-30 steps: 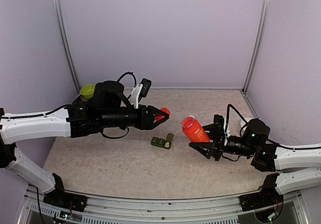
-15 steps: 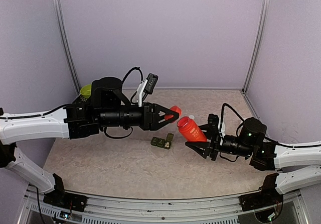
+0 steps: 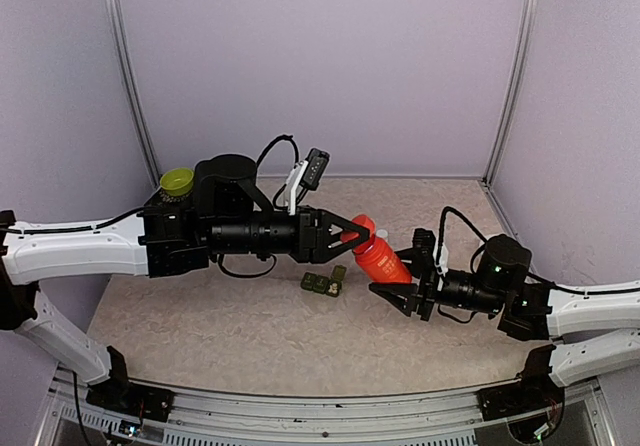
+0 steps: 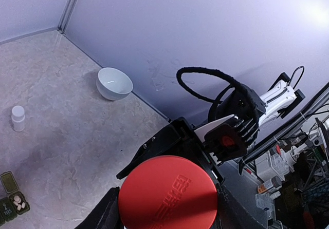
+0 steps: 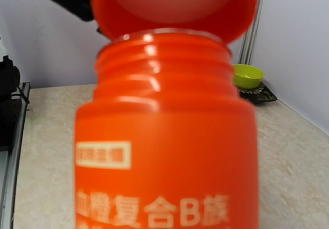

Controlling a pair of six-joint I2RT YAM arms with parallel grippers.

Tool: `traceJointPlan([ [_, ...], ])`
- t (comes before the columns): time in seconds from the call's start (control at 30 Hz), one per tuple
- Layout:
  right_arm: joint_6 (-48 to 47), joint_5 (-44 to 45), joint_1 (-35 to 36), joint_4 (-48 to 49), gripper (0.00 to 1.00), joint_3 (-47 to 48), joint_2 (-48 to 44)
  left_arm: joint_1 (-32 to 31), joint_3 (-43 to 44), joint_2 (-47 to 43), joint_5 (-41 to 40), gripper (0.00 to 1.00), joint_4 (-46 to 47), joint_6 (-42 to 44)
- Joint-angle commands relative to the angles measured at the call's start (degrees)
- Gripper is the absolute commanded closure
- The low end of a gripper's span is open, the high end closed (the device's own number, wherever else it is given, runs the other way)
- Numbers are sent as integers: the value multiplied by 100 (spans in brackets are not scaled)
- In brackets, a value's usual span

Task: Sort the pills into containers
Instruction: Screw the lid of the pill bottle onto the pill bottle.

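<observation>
The dark green container strip (image 3: 322, 283) lies on the table with one lid up. In the left wrist view it shows at the bottom left corner (image 4: 10, 204), with white pills (image 4: 18, 203) in the open compartment. My left gripper (image 3: 356, 234) is shut on a red cap (image 4: 167, 194) and holds it against the mouth of the red bottle (image 3: 380, 261). My right gripper (image 3: 398, 278) is shut on that bottle, tilted above the table. The bottle (image 5: 164, 152) fills the right wrist view, with the cap (image 5: 172, 3) over its threaded neck.
A tiny white bottle (image 4: 18, 118) and a white bowl (image 4: 114, 83) stand on the table beyond the strip. A lime green bowl (image 3: 177, 180) sits at the back left, also in the right wrist view (image 5: 248, 76). Walls close in the back and sides.
My left gripper has moved right with the red cap until it meets the bottle's mouth. My right gripper has brought the bottle a little to the left.
</observation>
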Motion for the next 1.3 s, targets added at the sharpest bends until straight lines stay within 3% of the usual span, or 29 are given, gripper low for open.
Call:
traceJointPlan([
  [0.0,-48,106,88,14,100,196,-149,-52,234,110,42,51,-8,-5],
  [0.7,-152,389,94,-228,100,317,-172,-136,416,376,-9,52,-289,-37],
  [1.1,-503,1438,255,-821,100,630,-146,-124,531,580,-167,51,-547,-359],
  [1.27,-859,2262,577,-895,100,714,-101,-119,605,726,-104,51,-585,-492],
])
